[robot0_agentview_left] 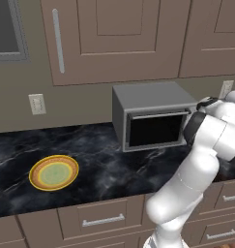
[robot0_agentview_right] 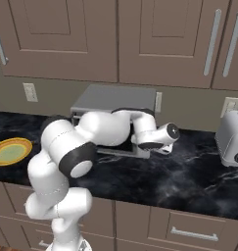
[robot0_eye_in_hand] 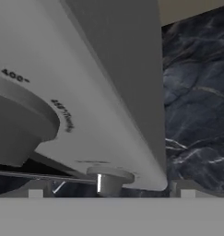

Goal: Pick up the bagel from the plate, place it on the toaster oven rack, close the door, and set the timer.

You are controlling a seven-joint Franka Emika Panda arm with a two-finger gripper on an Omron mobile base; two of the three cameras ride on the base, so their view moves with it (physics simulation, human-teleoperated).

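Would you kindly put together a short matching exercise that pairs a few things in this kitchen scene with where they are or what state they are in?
Things:
1. plate
2. door
3. toaster
4. end effector

Descriptions:
A. shut against the grey oven
B. at the oven's front right corner, by a dial
C. on the counter's far right in the right base view
D. on the dark counter left of the oven, nothing on it

Pairs: 1-D, 2-A, 3-C, 4-B
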